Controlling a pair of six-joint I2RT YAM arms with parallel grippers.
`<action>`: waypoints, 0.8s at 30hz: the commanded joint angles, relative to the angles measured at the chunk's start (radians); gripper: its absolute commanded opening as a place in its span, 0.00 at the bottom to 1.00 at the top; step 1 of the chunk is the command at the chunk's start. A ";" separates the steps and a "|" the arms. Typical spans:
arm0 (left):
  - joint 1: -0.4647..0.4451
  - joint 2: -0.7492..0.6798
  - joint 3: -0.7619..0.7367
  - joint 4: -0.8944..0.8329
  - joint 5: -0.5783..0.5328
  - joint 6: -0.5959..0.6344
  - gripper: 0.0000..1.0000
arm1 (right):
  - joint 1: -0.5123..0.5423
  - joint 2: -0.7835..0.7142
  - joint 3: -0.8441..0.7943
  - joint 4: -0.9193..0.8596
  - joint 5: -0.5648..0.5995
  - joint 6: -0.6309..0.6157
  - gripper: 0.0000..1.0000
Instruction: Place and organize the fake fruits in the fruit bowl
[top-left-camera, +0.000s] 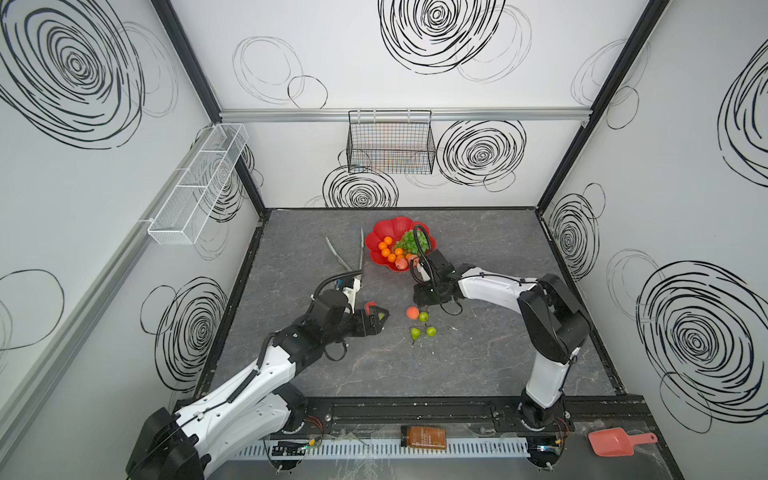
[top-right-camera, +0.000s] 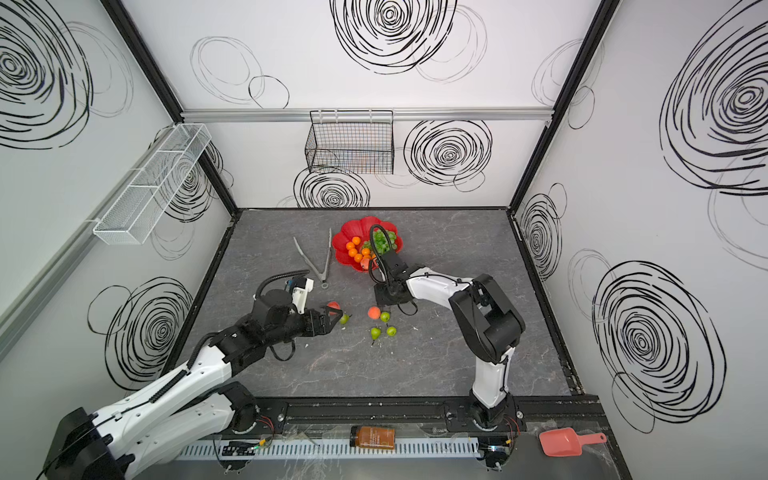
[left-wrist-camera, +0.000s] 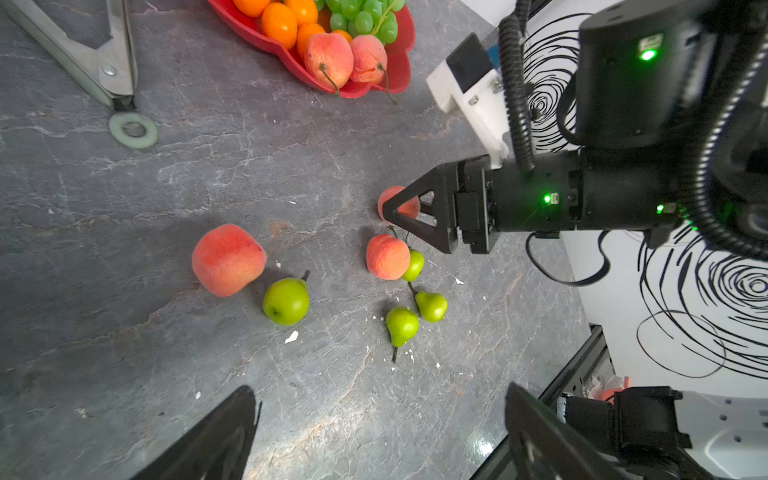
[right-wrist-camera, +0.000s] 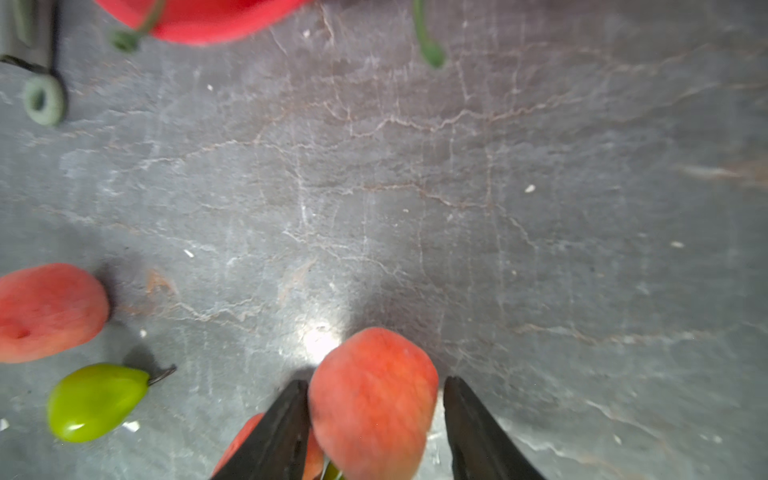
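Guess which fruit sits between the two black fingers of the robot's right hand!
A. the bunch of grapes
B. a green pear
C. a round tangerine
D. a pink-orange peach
D: in the right wrist view the right gripper straddles a peach on the table, with its fingers closed around it.

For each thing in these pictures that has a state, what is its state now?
left tool: open, empty.
right tool: closed around a peach.
fruit bowl: upright, holds tangerines, grapes and two peaches.
pears: four lying loose outside the bowl.
tongs: open, lying flat.
jar: on its side.
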 joint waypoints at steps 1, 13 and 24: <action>0.025 -0.012 0.022 0.031 0.012 0.014 0.96 | -0.005 -0.074 0.000 -0.021 0.027 0.009 0.56; 0.151 0.021 0.087 0.022 0.083 0.068 0.96 | -0.026 -0.132 0.091 -0.092 0.040 -0.010 0.55; 0.261 0.176 0.208 0.044 0.158 0.136 0.96 | -0.066 -0.052 0.251 -0.140 0.030 -0.049 0.55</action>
